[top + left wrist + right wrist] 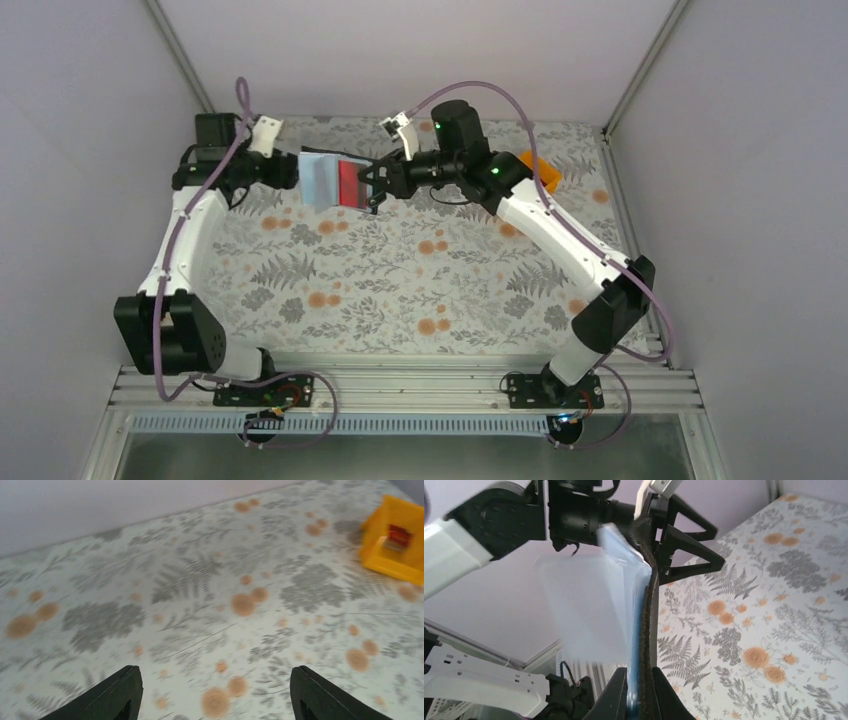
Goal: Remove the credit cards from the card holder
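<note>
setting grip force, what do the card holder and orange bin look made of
Card holder: black outer, probably textured fabric or faux leather, its edge grainy; pale blue inner pockets look smooth, perhaps plastic. Orange bin: rigid moulded plastic, evenly coloured, straight thin walls.

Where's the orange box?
In the top view, the orange bin sits at the table's far right, partly behind the right arm; a red card lies inside.

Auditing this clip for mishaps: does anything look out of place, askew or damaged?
Nothing spilled or damaged. One oddity: the small black bifold card holder hangs unfolded in mid-air, on edge, pinched at one end by the right gripper alone, while the left gripper stands open next to it. A thin red card shows inside it.
</note>
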You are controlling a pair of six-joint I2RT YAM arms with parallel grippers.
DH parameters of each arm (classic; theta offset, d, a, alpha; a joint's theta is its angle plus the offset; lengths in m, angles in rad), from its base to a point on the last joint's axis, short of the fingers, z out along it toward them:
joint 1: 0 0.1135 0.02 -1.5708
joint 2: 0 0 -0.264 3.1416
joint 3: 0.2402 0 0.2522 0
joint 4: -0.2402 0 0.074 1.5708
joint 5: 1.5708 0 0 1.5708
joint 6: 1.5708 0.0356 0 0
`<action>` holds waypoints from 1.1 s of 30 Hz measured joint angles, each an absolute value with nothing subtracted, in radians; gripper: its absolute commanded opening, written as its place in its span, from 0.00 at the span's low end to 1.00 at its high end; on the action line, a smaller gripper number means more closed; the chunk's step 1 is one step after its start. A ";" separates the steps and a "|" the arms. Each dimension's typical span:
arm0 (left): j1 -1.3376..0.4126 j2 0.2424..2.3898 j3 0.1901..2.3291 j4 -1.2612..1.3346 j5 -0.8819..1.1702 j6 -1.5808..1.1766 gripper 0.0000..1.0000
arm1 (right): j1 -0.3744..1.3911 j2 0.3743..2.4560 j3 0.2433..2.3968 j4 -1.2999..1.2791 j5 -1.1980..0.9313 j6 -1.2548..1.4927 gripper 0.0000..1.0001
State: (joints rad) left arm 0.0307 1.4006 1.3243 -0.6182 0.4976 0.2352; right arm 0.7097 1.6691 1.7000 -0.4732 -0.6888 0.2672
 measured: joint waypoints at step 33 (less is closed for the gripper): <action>-0.151 1.413 1.320 -0.699 0.834 0.279 0.04 | 0.702 1.977 1.876 -0.475 -0.541 0.369 0.04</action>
